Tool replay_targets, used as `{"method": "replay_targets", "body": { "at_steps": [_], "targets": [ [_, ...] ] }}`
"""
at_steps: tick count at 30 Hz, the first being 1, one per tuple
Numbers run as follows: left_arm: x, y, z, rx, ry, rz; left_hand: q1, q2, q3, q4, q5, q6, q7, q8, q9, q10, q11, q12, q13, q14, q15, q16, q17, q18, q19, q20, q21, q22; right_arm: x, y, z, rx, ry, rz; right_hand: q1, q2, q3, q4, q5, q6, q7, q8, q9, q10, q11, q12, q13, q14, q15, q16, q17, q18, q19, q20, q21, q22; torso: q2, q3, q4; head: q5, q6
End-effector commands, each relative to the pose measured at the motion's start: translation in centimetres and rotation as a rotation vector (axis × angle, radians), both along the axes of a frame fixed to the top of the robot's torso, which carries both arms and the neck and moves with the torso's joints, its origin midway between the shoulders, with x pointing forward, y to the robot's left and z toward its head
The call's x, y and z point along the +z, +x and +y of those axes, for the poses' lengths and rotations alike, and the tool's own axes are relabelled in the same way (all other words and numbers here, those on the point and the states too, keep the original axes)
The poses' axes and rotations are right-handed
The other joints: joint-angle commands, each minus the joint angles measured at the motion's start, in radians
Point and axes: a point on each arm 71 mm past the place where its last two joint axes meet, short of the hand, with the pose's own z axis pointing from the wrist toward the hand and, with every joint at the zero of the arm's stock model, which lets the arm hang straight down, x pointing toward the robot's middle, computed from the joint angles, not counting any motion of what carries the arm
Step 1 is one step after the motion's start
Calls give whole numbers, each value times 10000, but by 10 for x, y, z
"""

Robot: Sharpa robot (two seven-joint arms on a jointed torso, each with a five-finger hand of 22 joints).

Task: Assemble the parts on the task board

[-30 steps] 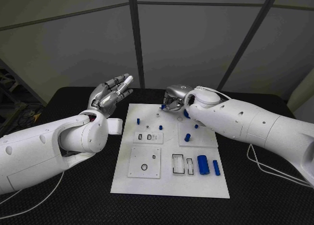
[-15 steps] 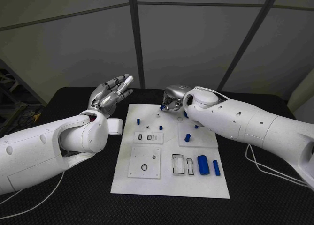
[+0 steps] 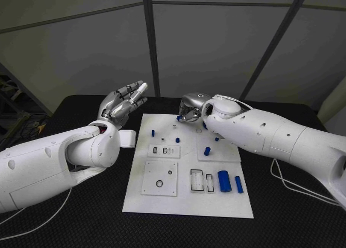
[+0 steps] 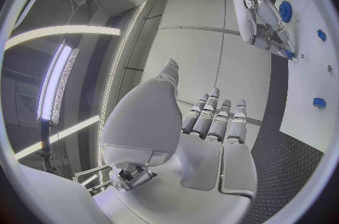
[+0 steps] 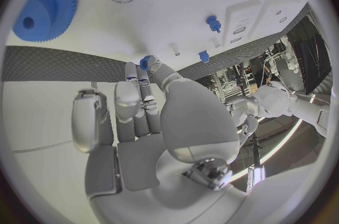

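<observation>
Looking like the right hand (image 3: 191, 111) pinches a small blue part (image 5: 146, 61) near the task board (image 3: 189, 204) top, next needing careful seating, left hand (image 3: 122, 103) open, idle.

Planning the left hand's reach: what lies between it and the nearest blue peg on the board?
Head view: bare black table and white task board between left hand and peg.

One task board (image 3: 186, 199), two hands (image 3: 122, 106)

No readable writing anywhere.
The white task board (image 3: 189, 170) carries outlined slots and holes, and both white arms are bare of legible labels, brands, numbers or signs.
</observation>
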Motion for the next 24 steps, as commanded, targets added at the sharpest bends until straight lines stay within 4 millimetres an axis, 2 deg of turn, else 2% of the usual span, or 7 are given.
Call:
{"method": "replay_targets", "body": {
  "at_steps": [1, 9, 24],
  "targets": [
    [2, 0, -1, -92, 13, -141, 0, 122, 0, -72, 35, 25, 627, 24, 10, -19, 37, 39, 11, 75, -20, 59, 9, -185, 69, 35, 58, 16, 4, -2, 6, 274, 220, -310, 54, 3, 48, 19, 32, 164, -178, -54, 140, -81, -5, -58, -18, -7, 28, 11, -9, -67, 58, 14, 20, 373, 1, 2, -2, 4, 12],
    [2, 0, -1, -90, 17, -131, 0, 122, 0, -72, 35, 25, 627, 24, 10, -19, 37, 39, 11, 75, -20, 59, 9, -185, 69, 35, 58, 16, 5, -3, 8, 499, 418, -238, 189, 32, 167, -29, 74, 30, -116, -169, 138, -14, 7, -30, -47, -3, 49, 16, 5, -72, 74, 44, 37, 410, -1, 4, -8, 9, 6],
    [2, 0, -1, -85, 26, -105, -5, 133, -8, -95, 35, 28, 632, 25, 11, -24, 43, 42, 10, 79, -14, 59, 9, -188, 77, 37, 68, 20, 5, -4, 9, 697, 529, -186, 277, 36, 239, -77, 121, 29, -105, -188, 157, 54, 0, -26, -73, 3, 46, 28, 26, -75, 87, 48, 50, 437, 0, 2, -6, 15, -15]
  ]
}}
